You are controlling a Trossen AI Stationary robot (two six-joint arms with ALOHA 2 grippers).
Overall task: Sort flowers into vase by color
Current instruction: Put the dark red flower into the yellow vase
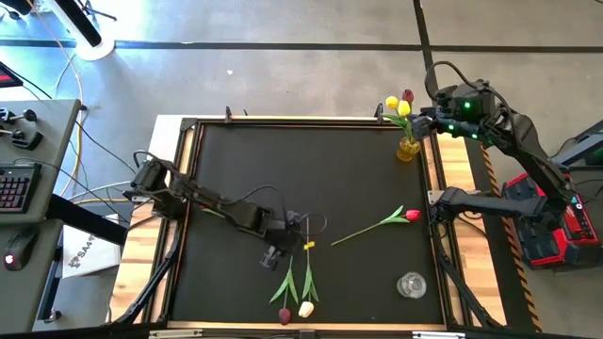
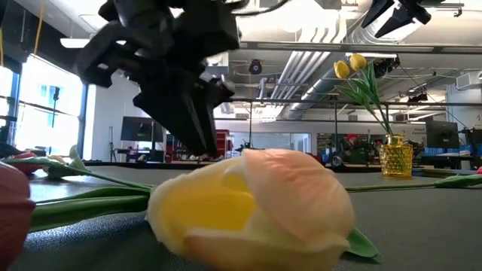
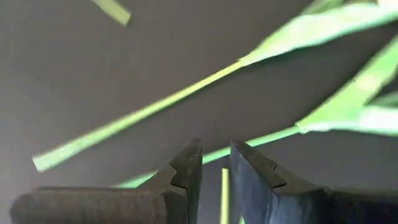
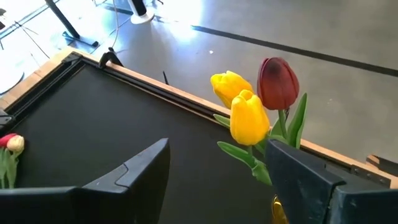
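Note:
Two tulips lie near the table's near edge, a maroon one (image 1: 285,315) and a cream one (image 1: 306,308) (image 2: 248,203), their stems running toward the far edge. My left gripper (image 1: 272,254) (image 3: 216,163) points down at those stems' upper ends, open by a narrow gap with a thin stem (image 3: 224,193) in it. A red tulip (image 1: 412,216) lies flat at the right. The yellow glass vase (image 1: 408,148) (image 2: 395,159) stands at the far right corner and holds two yellow tulips (image 4: 249,115) and a maroon one (image 4: 278,82). My right gripper (image 1: 426,118) (image 4: 217,168) hovers open beside them. My left gripper comes at the stem from above, pointing down, and the stem's end (image 3: 224,186) shows in the gap between its fingers (image 3: 189,171). The stem looks thinner than the gap, and I cannot tell whether either finger touches it.
A clear glass vase (image 1: 411,284) stands upright near the near right corner. The black mat is bounded by a raised frame (image 1: 283,121). A red and a cream tulip lie at the mat's left under my left arm. A desk with a keyboard (image 1: 14,188) stands off the table's left.

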